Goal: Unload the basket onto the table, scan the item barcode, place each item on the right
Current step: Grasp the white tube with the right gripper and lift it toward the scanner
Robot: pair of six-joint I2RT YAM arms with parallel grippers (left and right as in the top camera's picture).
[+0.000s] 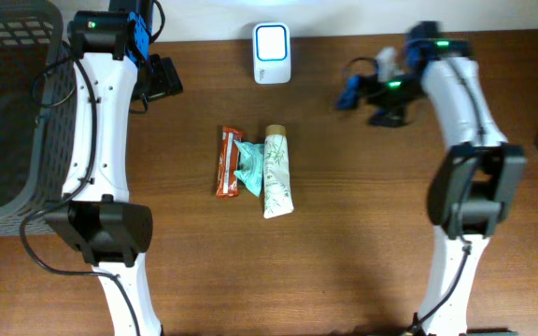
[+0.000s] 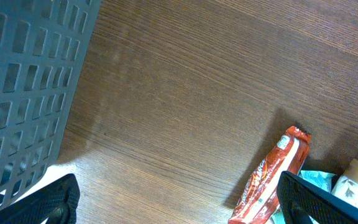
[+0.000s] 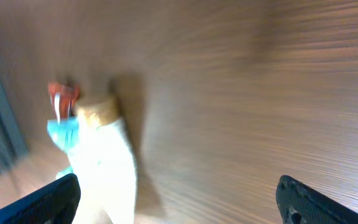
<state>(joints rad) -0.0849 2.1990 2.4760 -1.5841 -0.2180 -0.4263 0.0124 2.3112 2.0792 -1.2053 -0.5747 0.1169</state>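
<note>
While it hovers over the table [image 1: 362, 233], right gripper [image 3: 179, 202]: fingers spread wide, holding nothing.
Left gripper [image 2: 185, 205]: likewise spread wide, empty.
Items: cream tube [image 1: 277, 171], teal packet [image 1: 248, 163], red snack bar [image 1: 227, 161], touching side by side mid-table.
Scanner [image 1: 272, 53]: far edge, well apart from them.

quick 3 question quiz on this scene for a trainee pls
1. True or false: the red snack bar lies on the table, outside the basket.
2. What lies right next to the tube? A) teal packet B) scanner C) basket
3. Fill in: the left gripper and right gripper are both ____.
Key: 1 true; 2 A; 3 open.
</note>
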